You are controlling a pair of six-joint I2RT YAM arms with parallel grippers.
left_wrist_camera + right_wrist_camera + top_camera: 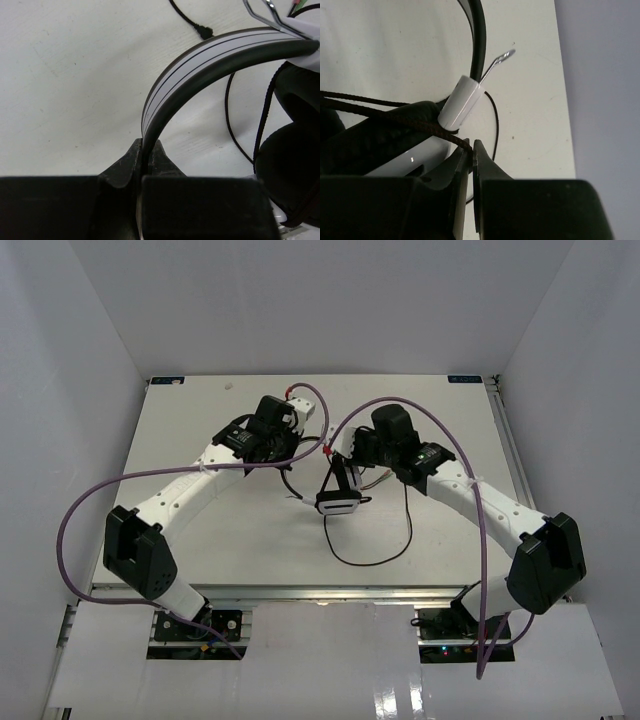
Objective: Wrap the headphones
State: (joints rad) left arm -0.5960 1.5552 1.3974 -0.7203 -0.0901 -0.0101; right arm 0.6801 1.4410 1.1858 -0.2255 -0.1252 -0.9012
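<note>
The headphones (338,502) are held up over the middle of the table between both arms. My left gripper (284,456) is shut on the thin white-and-black headband (200,60); in the left wrist view the jaws (146,150) pinch it near its middle, with a black ear cup (292,165) to the right. My right gripper (346,462) is shut on the dark braided cord (395,117), pinched at the fingertips (470,145) just below the white slider (462,100) and a black ear cup (380,140). The rest of the cord (385,558) loops on the table.
The cord's plug (205,32) lies on the white table. Purple robot cables (90,500) arc beside both arms. White walls enclose the table; its right edge (562,100) is close in the right wrist view.
</note>
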